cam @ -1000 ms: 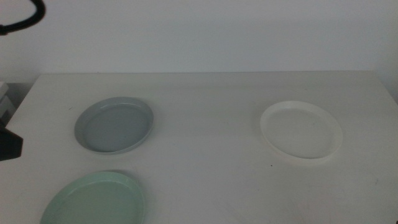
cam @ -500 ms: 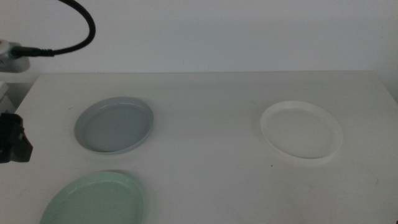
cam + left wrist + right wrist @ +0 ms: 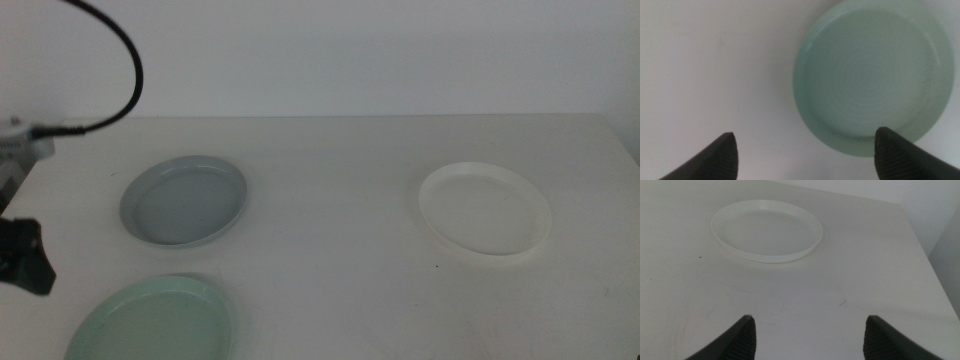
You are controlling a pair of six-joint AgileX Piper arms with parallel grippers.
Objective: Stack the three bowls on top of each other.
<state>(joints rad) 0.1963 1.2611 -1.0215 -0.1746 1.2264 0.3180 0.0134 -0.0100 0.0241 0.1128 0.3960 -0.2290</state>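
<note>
Mint green bowl lies below the left gripper's spread jaws.

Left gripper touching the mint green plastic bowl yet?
Apart. The left wrist view shows the left gripper open above the mint green round plastic bowl, bare white table by one jaw, no contact. The right gripper waits, open, near the white bowl.

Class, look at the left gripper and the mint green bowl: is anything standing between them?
Nothing visible does. The left gripper, jaws open, hovers over the mint green bowl with only bare table around. The grey-blue bowl and white bowl lie apart.
</note>
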